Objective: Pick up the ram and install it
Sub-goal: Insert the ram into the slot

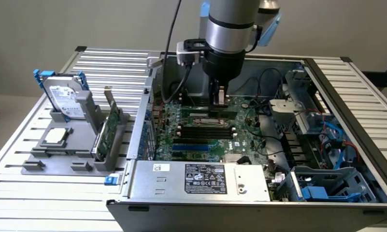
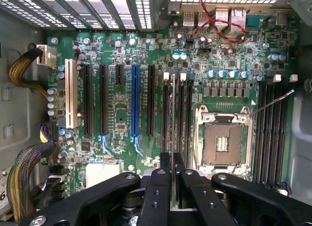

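arm (image 1: 231, 24) stands upright, its silver wrist section pointing straight down. gripper (image 1: 220, 100) hangs directly beneath the wrist, aimed downward. the two black fingers (image 2: 165, 163) are drawn close together, near parallel, and clamp the ram (image 2: 173, 118) edge-on between their tips.

**Green board, black slots, one blue**

The motherboard (image 2: 122, 118) is green, striped with black slots, plus one blue slot (image 2: 135, 101) and one white slot (image 2: 68, 94). The wires (image 2: 214, 23) are red, and the braided cables (image 2: 22, 67) are yellow and black. The gripper (image 2: 172, 157) is black, and the ram (image 2: 173, 118) shows a pale edge. The hard drive (image 1: 64, 99) is silver with blue rails, and the holder (image 1: 35, 166) is grey. The table (image 1: 38, 203) is ribbed silver.
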Available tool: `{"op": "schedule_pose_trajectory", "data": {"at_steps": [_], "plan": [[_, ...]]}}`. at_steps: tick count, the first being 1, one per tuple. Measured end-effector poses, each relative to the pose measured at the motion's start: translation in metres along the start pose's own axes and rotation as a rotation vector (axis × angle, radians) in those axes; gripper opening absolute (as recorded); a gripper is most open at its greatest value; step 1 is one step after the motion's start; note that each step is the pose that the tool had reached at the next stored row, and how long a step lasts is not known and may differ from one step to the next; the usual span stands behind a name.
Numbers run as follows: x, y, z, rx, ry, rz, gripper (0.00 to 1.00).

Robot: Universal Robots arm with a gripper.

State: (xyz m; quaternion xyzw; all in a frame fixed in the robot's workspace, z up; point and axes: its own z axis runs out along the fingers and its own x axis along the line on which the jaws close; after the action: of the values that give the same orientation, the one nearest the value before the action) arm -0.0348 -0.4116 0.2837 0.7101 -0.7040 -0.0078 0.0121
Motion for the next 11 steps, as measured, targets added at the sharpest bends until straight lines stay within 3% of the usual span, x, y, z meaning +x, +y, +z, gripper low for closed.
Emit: {"op": "schedule_pose_trajectory", "data": {"at_steps": [11], "plan": [[0.001,-0.0004,0.02,-0.0001,0.0001,0.0,0.14]]}}
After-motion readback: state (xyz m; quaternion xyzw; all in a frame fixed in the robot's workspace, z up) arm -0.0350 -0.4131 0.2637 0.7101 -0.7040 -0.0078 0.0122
